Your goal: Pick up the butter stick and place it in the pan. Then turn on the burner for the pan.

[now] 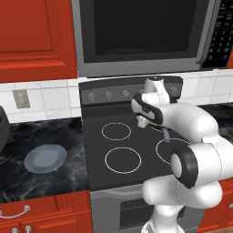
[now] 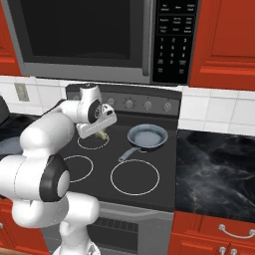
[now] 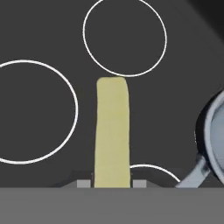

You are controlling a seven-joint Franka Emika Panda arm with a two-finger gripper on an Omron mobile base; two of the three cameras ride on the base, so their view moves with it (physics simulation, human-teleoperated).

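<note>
We had the pincer (image 3: 112, 183) clamped on the butter stick (image 3: 113, 131), carried above the black stovetop (image 2: 149, 149) among its 4 burner rings. Just beyond sat the pan (image 2: 147, 137) on the rear burner, nothing in it.
</note>
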